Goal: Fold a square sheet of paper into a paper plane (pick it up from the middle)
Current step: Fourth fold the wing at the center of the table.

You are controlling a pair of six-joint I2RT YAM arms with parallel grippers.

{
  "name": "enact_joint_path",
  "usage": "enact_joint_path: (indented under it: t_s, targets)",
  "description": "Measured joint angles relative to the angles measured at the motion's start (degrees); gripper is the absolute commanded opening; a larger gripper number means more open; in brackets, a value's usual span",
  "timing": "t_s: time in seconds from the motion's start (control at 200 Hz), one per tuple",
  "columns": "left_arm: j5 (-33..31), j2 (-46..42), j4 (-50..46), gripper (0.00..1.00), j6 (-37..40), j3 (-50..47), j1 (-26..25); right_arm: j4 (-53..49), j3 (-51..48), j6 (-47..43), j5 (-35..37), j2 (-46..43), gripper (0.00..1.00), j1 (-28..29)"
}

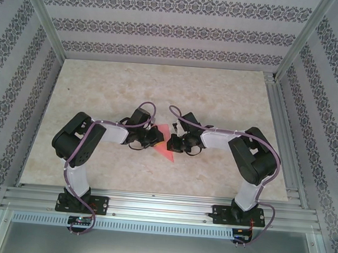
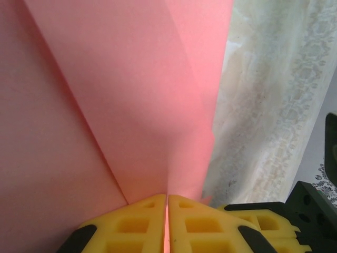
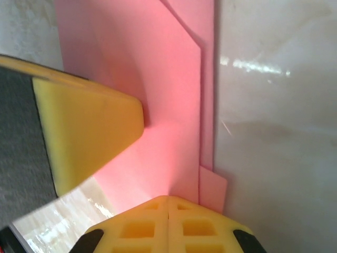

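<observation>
The left pincer [image 2: 167, 197] is clamping its yellow fingers together on the near edge of the paper plane [image 2: 131, 105], with a sliver of pink showing between them at the bottom of the left wrist view. The right pincer [image 3: 168, 199] is pressing on the same paper from the opposite side, its jaws shut and empty at the bottom centre of its own view. From above, the two are meeting mid-frame, with the pink-red paper tapering to a narrow point between them over the marbled counter [image 1: 219, 95]. Diagonal creases and overlapping layers are showing, so the folding is looking well along. Sharpening the creases and letting go are likely what is left. No brand, label or writing is showing legibly, and the patterned walls [image 1: 165, 28] are carrying ornament alone.
</observation>
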Motion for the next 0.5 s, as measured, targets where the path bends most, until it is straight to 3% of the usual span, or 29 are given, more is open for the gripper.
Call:
enact_joint_path:
  t_s: [0.505]
  targets:
    - [0.17, 0.22, -0.63, 0.13, 0.04, 0.46, 0.0, -3.63, -0.2, -0.35, -2.62, -5.73, 0.03, 1.27]
